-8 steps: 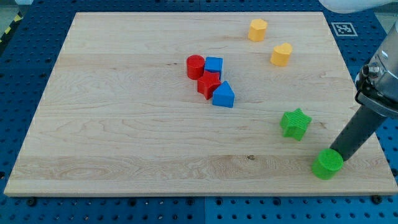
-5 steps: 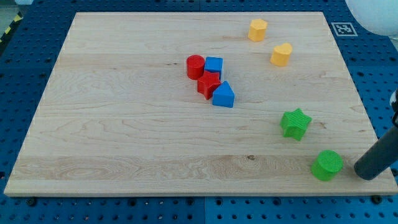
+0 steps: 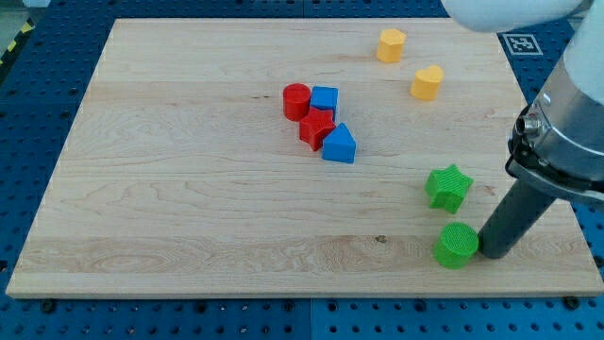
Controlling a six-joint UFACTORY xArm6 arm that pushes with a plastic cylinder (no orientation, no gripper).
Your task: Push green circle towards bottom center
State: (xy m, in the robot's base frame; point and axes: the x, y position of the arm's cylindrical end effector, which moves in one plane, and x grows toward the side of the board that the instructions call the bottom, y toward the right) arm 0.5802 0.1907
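You're looking at a pale wooden board (image 3: 189, 189) lying on a blue pegboard bench (image 3: 38, 104) with rows of small holes; the bench is showing all around the board's edges. A black-and-white marker tag (image 3: 522, 43) is sitting on the bench off the far right corner. A yellow-black hazard stripe (image 3: 11, 42) is showing at the far left edge.

No claw on this rig, so there's no apart or together to tell; the arm is ending in a dark rod. My tip (image 3: 492, 253) is resting on the board near the right side of the near edge, touching or just beside the right side of the green circle (image 3: 457, 245). The white-grey arm body (image 3: 576, 104) is filling the right side above it.

The green circle is sitting close to the near edge, right of centre. The green star (image 3: 448, 187) is standing just behind it, apart from it.

Mid-board, slightly far of centre, four blocks are huddling together: red circle (image 3: 296, 100), blue cube (image 3: 325, 99), red star (image 3: 316, 127), blue triangle (image 3: 339, 144), each touching its neighbour.

Far right, the yellow hexagon-like block (image 3: 391, 44) and the yellow heart (image 3: 427, 82) are sitting near each other, not touching.
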